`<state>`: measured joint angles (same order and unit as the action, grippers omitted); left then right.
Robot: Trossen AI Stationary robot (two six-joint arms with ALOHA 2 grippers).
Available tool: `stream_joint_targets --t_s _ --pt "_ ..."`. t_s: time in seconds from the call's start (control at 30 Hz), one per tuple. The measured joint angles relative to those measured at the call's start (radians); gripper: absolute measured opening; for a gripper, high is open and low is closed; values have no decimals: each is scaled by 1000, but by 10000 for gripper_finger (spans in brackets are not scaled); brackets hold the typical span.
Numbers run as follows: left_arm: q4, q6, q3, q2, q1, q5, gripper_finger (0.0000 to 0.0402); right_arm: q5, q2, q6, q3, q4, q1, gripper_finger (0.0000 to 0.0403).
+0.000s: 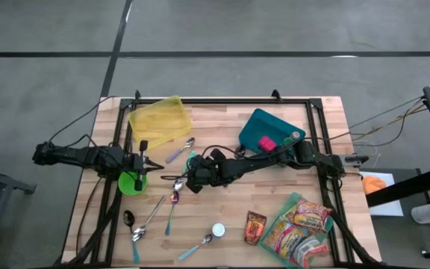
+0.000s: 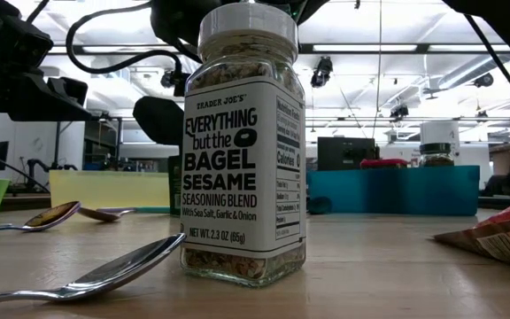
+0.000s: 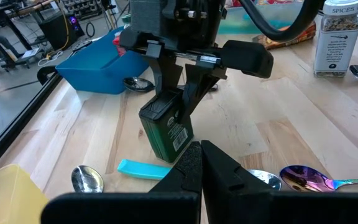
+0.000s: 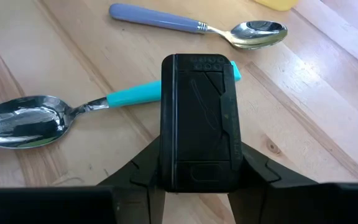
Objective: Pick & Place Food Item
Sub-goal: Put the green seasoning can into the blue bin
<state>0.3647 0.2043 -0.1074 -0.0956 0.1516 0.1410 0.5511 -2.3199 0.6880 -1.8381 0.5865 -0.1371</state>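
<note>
Pale wooden slatted tabletop, black frame. Right gripper near table centre, fingers pinching a small dark green flip-top container standing on the wood. Left gripper just beside it, fingers pressed together, empty. Teal-handled spoon under the container.

Behind the tall glass seasoning jar with the white cap, part of the long teal plastic bin is hidden. Right of that jar, the crinkled snack packet runs off the edge. The turquoise-handled spoon passes under the dark green rectangular tin, which hides the middle of its handle.
</note>
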Motion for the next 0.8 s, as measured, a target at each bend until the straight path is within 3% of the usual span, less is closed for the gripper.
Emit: stream_joint_targets --t_s 0.8 --pt "0 0 0 0 0 0 0 -4 1 -11 0 1 0 120"
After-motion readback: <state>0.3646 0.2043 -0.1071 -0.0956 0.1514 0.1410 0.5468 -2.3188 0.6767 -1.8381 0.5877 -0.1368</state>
